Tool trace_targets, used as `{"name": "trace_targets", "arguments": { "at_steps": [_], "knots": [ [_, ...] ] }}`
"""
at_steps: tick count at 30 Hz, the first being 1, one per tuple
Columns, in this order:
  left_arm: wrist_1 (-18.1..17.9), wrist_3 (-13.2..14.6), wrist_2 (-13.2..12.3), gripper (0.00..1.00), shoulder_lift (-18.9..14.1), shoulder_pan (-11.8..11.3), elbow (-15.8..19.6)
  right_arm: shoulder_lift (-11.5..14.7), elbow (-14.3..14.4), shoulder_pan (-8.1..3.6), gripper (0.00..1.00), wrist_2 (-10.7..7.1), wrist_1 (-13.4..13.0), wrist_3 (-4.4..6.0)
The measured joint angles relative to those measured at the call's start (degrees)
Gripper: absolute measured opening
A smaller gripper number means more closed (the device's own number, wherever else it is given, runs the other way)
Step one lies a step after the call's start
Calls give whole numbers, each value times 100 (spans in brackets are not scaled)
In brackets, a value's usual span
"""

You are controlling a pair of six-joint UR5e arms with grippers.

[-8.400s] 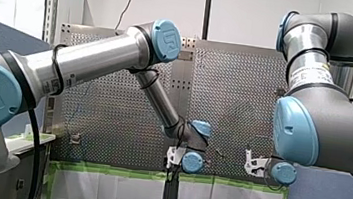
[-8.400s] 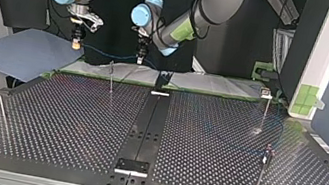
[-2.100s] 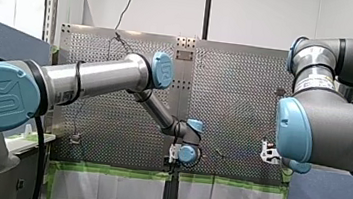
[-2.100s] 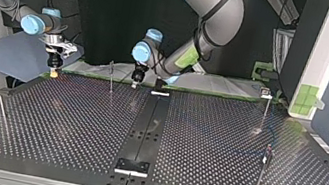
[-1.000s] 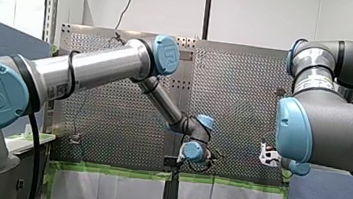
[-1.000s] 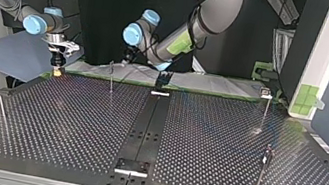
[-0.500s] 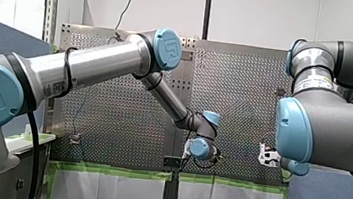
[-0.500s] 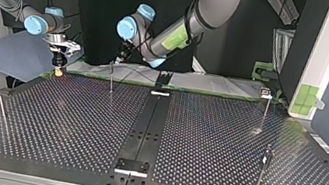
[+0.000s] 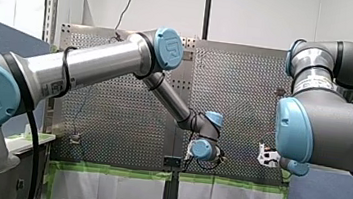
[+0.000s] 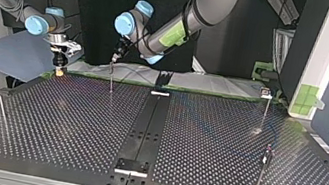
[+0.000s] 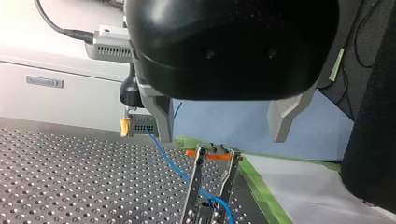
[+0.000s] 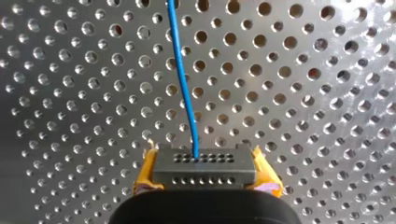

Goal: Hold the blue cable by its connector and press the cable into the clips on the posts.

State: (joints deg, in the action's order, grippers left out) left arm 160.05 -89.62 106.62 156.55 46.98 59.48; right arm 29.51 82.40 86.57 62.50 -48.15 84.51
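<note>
My left gripper (image 10: pixel 116 58) has barely moved over the last second and now hangs just above a thin post (image 10: pixel 111 77). My right gripper (image 10: pixel 59 71) has hardly shifted.

Going across the top view from its left, the right gripper comes first. It is low over the far corner of the table (image 10: pixel 71 122). In its wrist view the yellow pads (image 12: pixel 145 173) are clamped on both sides of the black connector (image 12: pixel 204 169). The blue cable (image 12: pixel 184 88) leaves the middle of the connector and runs ahead over the perforated plate.

Next comes the post, near the table's far edge. In the left wrist view it carries an orange clip (image 11: pixel 212 156) at its top. The cable slants down from the connector to the post and reaches it low down, under the clip. I cannot tell whether the post grips the cable there.

Above the post, the left gripper's metal fingers (image 11: pixel 159 119) stand wide apart and hold nothing. The clip lies below the gap between them.

Further to the right, well apart from both grippers, stand a second post (image 10: pixel 264 114) and a third post (image 10: pixel 264 160).
</note>
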Motion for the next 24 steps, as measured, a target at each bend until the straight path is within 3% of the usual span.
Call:
{"name": "trace_targets", "arguments": {
  "at_steps": [24],
  "knots": [
    [46, -165, 126, 100, 0, 29, 42, -18, 0, 46, 0, 0, -4, 6]
  ]
}}
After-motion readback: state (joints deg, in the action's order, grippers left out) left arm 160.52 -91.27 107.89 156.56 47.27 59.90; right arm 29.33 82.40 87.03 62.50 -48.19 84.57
